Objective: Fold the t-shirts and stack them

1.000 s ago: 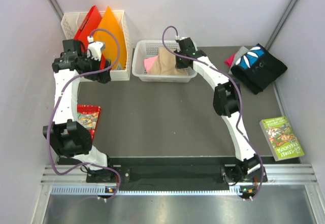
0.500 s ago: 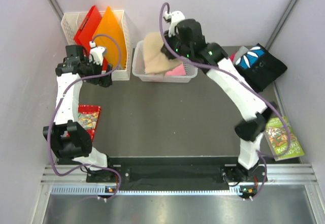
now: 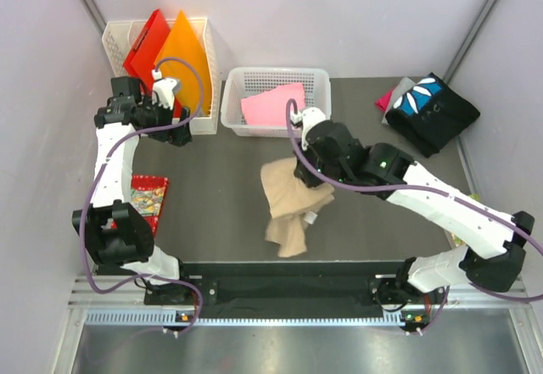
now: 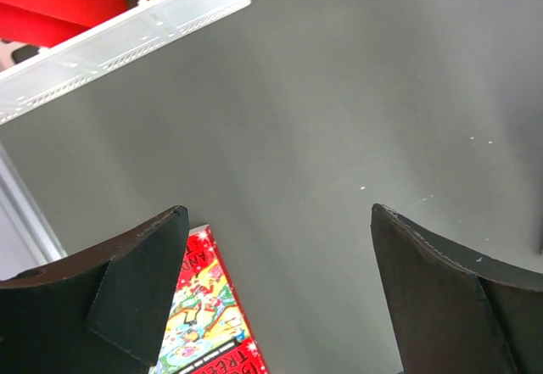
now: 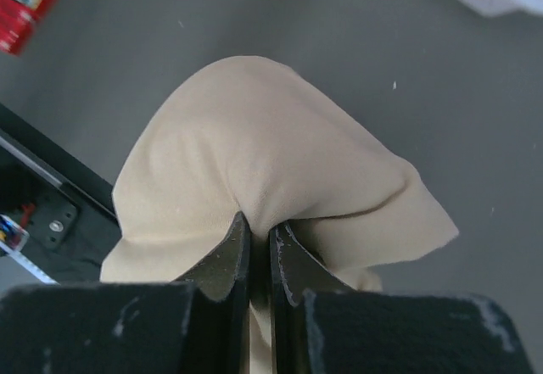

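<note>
A bunched tan t-shirt (image 3: 290, 204) hangs over the middle of the dark table, pinched by my right gripper (image 3: 307, 173). In the right wrist view the gripper (image 5: 256, 231) is shut on a fold of that tan cloth (image 5: 254, 162). A pink t-shirt (image 3: 271, 107) lies in the white mesh basket (image 3: 316, 77) at the back. A black t-shirt with blue-and-white print (image 3: 431, 111) lies at the back right on grey and magenta ones (image 3: 390, 98). My left gripper (image 3: 170, 94) hovers open beside the folder basket; in its wrist view the gripper (image 4: 276, 247) holds nothing.
A white basket (image 3: 114, 35) at the back left holds red and orange folders (image 3: 165, 47). A red picture book (image 3: 146, 198) lies by the left arm, also seen between the left fingers (image 4: 212, 323). The right arm hides most of the far right table edge.
My right gripper has lifted the tan t-shirt out of the mesh basket and swung it out over the table's middle, uncovering the pink one. The left arm has barely moved.
</note>
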